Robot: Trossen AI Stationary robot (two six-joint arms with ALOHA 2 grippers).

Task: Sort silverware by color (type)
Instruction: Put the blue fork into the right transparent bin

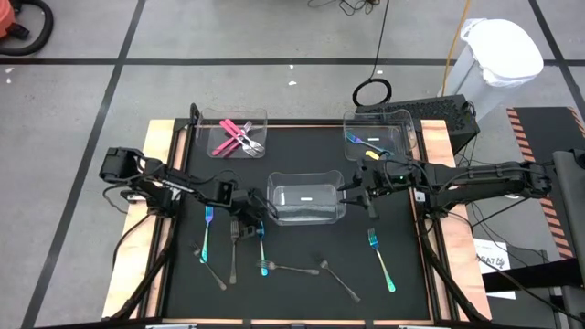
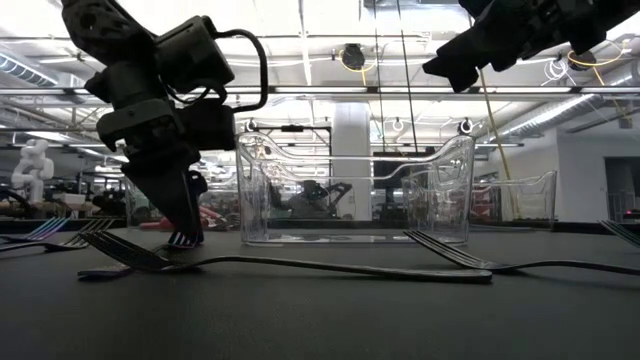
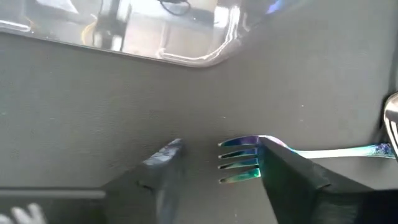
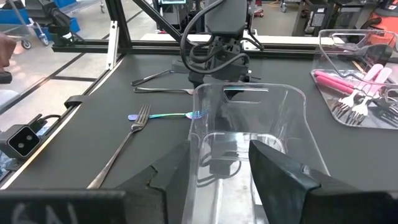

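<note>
My left gripper (image 1: pixel 249 227) (image 3: pixel 221 146) is open and points down at the mat, left of the middle clear bin (image 1: pixel 306 215). Its fingers stand on either side of the tines of an iridescent blue-teal fork (image 3: pixel 239 163) (image 1: pixel 261 249) that lies flat. My right gripper (image 1: pixel 350 194) (image 4: pixel 221 149) is open and hovers above that bin's right end (image 4: pixel 249 93), clear of its rim in the low view. Pink-handled pieces (image 1: pixel 236 137) lie in the far left bin. One blue piece (image 1: pixel 366 142) lies in the far right bin. My left gripper comes from above with its tips down at the mat (image 2: pixel 185 235). One finger (image 3: pixel 292 177) covers the fork's neck (image 3: pixel 273 144). I cannot tell whether it touches the fork. The fork lies flat on the table.
More silverware lies on the near half of the mat: iridescent pieces (image 1: pixel 207 233) (image 1: pixel 380 258) and grey metal ones (image 1: pixel 234 251) (image 1: pixel 292 268) (image 1: pixel 339 281). The far bins (image 1: pixel 379 128) stand at the mat's far edge. Wooden table rails run along both sides.
</note>
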